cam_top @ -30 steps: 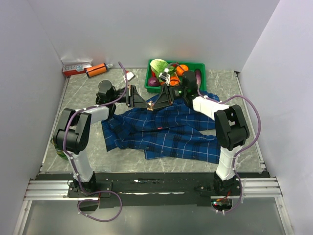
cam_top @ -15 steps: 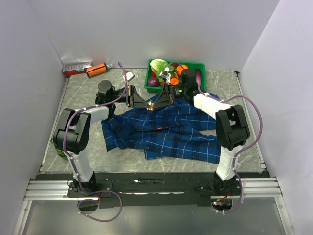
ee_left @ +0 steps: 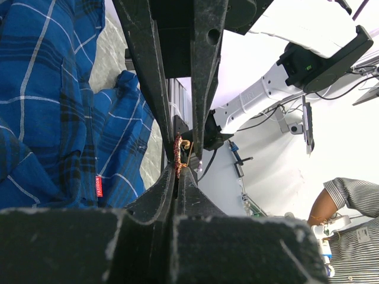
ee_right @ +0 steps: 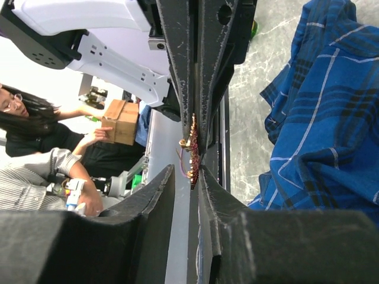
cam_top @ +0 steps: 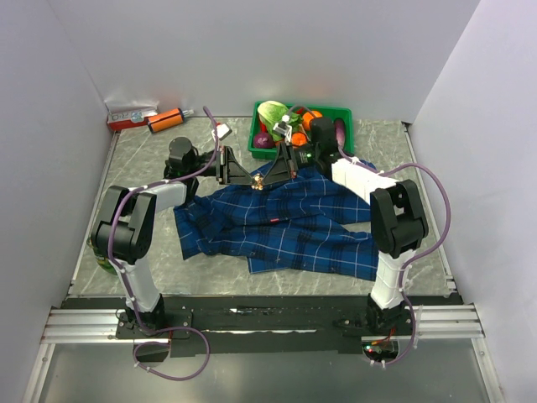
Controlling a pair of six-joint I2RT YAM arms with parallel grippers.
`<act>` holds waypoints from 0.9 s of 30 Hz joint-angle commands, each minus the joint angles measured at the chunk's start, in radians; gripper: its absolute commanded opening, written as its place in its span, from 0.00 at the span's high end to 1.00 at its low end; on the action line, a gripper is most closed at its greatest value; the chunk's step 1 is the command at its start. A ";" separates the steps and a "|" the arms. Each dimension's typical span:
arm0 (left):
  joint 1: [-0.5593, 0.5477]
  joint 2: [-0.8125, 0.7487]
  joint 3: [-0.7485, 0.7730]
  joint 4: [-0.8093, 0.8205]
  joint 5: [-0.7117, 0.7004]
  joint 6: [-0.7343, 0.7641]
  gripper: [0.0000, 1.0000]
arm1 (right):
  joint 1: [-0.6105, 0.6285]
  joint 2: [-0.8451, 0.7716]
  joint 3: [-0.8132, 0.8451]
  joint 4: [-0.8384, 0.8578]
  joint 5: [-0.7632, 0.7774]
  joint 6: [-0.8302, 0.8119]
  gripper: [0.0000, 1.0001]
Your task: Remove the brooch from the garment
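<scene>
Your left claw (ee_left: 176, 173), its arm stretched high above the table toward the right, is pinched shut on the brooch (ee_left: 177, 155) at its tips. The shirt (cam_top: 285, 227) below carries a red tag (ee_left: 98, 186), lettering unreadable. Your right claw (ee_right: 188, 170) meets it tip-to-tip, fingers slightly apart; grip unclear.

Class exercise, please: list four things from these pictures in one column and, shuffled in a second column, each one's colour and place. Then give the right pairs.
Column one:
1. brooch
2. garment
3. bin
4. tag

Column two:
a. green, at the back
b. red, sewn onto cloth
c. gold, between black fingers
d. blue plaid, lying on the table

Pairs: 1-c, 2-d, 3-a, 4-b
</scene>
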 commanded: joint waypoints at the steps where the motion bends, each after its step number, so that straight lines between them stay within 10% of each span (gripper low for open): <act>1: 0.001 -0.010 0.021 0.018 0.005 0.029 0.99 | 0.015 -0.002 0.054 -0.041 0.002 -0.054 0.72; 27: -0.003 -0.007 0.031 -0.017 0.000 0.059 0.99 | 0.044 0.022 0.113 -0.194 0.043 -0.157 0.82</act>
